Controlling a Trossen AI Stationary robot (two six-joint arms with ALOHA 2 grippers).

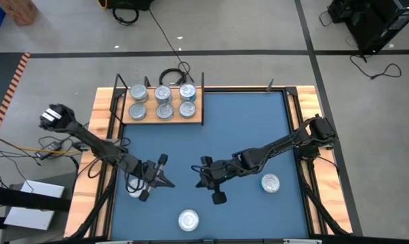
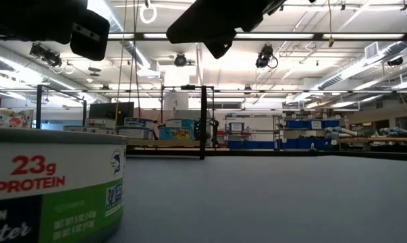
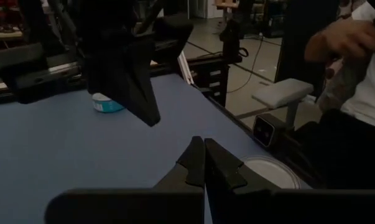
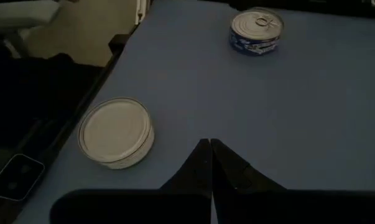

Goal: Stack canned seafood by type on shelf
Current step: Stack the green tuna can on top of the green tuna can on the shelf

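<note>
Six tins (image 1: 162,102) are being carried upright on the shelf (image 1: 161,120), arranged in two rows of three, lids facing up; the shelf's long axis is running along the far edge of the blue table mat (image 1: 245,122), at its far left corner. Three further tins are being found off the shelf, all standing upright on the mat. One white-lidded tin (image 1: 188,219) is sitting at the near edge, roughly midway along it; the same tin (image 4: 115,132) is being seen in the right wrist view. One blue-labelled tin (image 1: 270,183) is lying near the right edge, beside the right arm. A third tin (image 1: 135,190) is partly hidden beneath the left arm near the left edge.

The left gripper (image 1: 169,182) is being held above the mat's middle, fingers pressed together, nothing gripped. The right gripper (image 1: 198,180) is facing it nearby, likewise closed tight and empty.
</note>
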